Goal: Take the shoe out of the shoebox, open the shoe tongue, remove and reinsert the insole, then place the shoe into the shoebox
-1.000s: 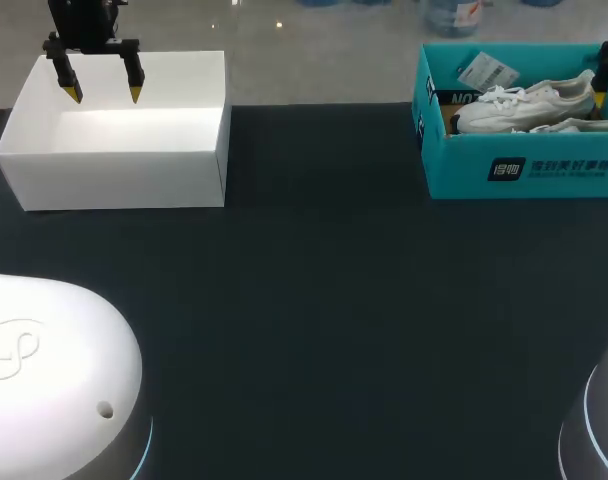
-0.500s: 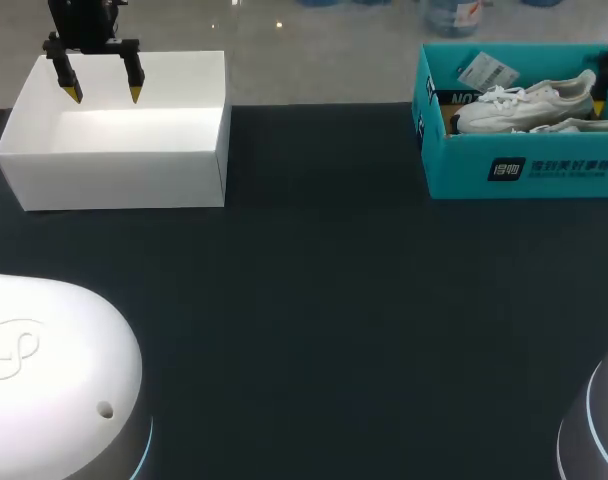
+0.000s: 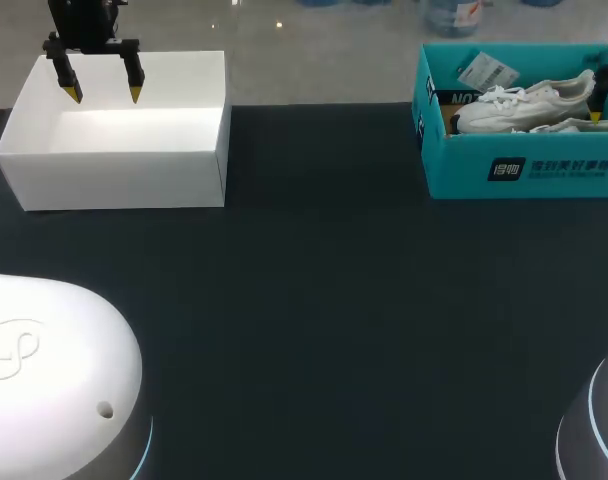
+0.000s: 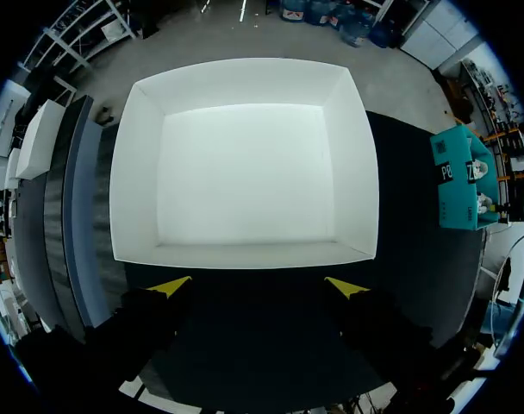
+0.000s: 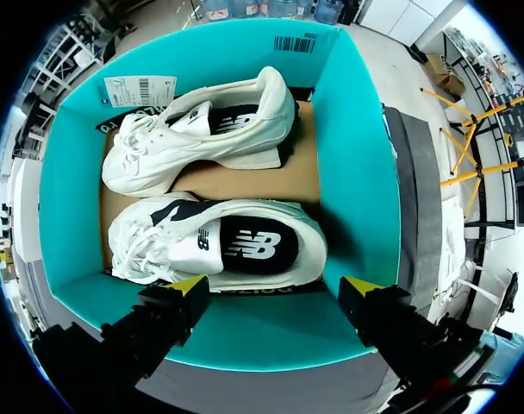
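Note:
An open teal shoebox [image 3: 524,168] stands at the table's far right with two white shoes in it. In the right wrist view one shoe [image 5: 202,129] lies on its side at the far wall. The other shoe [image 5: 219,246] sits upright nearer my right gripper [image 5: 275,285], which hangs open above the box's near wall [image 5: 245,332] and touches nothing. In the head view only one of its fingers [image 3: 597,108] shows, at the edge. My left gripper [image 3: 103,96] hangs open over a white box [image 3: 114,150], holding nothing.
The white box [image 4: 245,164] at the far left is empty inside. A paper tag [image 5: 137,89] lies in the shoebox's far corner. The white bases of my arms [image 3: 44,380] sit at the near corners. Dark tabletop [image 3: 324,280] stretches between the two boxes.
My right gripper has sunk a little toward the shoebox and drifted slightly left. The left arm has kept still.

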You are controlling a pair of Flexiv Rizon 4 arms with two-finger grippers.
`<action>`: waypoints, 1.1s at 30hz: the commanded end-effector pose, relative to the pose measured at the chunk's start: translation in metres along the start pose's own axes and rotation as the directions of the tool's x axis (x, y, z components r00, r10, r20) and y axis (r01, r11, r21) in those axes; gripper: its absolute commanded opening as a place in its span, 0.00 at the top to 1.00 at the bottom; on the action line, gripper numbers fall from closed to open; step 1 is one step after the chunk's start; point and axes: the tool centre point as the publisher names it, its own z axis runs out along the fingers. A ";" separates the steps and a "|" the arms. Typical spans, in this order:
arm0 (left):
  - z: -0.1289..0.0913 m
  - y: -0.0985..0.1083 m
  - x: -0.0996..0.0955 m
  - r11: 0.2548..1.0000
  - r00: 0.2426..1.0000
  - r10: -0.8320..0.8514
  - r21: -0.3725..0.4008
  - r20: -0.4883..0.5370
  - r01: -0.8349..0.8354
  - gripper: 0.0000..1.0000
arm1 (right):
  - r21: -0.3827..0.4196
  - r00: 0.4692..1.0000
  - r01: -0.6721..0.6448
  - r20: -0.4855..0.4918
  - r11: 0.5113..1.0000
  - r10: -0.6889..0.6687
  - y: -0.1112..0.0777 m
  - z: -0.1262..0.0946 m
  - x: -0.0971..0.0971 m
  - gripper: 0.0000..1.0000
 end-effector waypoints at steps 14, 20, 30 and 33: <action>0.000 0.000 0.000 1.000 1.000 0.000 0.000 0.000 0.000 0.00 | 0.015 0.999 -0.007 -0.037 1.000 0.007 0.011 0.024 -0.010 0.00; 0.000 0.000 0.000 1.000 1.000 0.000 0.000 0.000 0.000 0.00 | 0.014 0.999 0.003 -0.039 1.000 -0.002 0.014 0.027 -0.012 0.00; 0.000 0.000 0.000 1.000 1.000 0.000 0.000 0.000 0.000 0.00 | 0.045 1.000 0.007 -0.017 0.999 -0.007 0.013 0.034 -0.008 1.00; 0.000 0.000 0.000 1.000 1.000 0.000 0.000 0.000 0.000 0.00 | 0.050 1.000 0.001 -0.013 0.999 0.000 0.012 0.037 -0.008 1.00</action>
